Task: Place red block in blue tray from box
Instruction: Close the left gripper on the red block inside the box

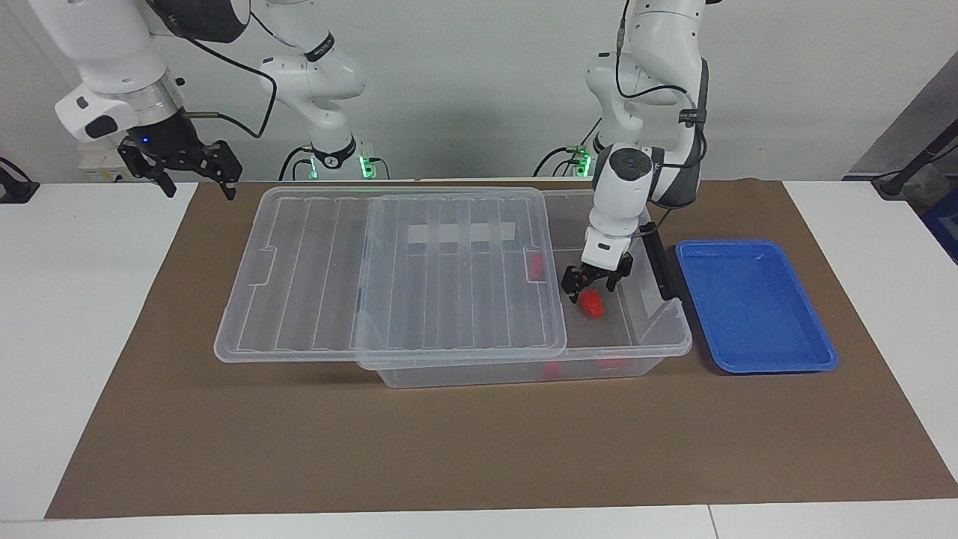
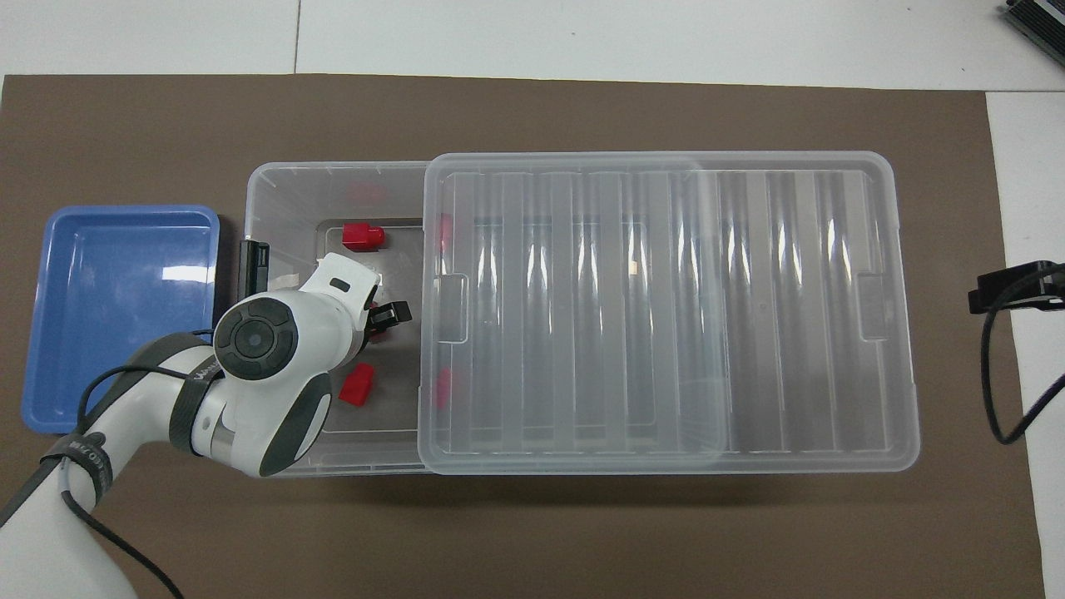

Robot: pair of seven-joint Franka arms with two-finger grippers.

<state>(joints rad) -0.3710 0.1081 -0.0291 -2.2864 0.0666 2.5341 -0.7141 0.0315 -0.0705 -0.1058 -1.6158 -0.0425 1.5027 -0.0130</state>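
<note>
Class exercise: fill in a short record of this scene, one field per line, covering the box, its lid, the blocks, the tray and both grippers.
box: clear bin on the brown mat, partly uncovered at the left arm's end
lid: slid toward the right arm's end
red blocks: several in the box; one directly under the left gripper
blue tray: beside the box, no block in it
left gripper: open, lowered into the box
right gripper: open, raised, waiting clear of the box

Facing view: taken high across the bench [image 1: 90,337], toward the robots. Overhead view: taken steeply down from above their end. The box [image 1: 644,329] [image 2: 283,179] is shared, half a turn apart.
</note>
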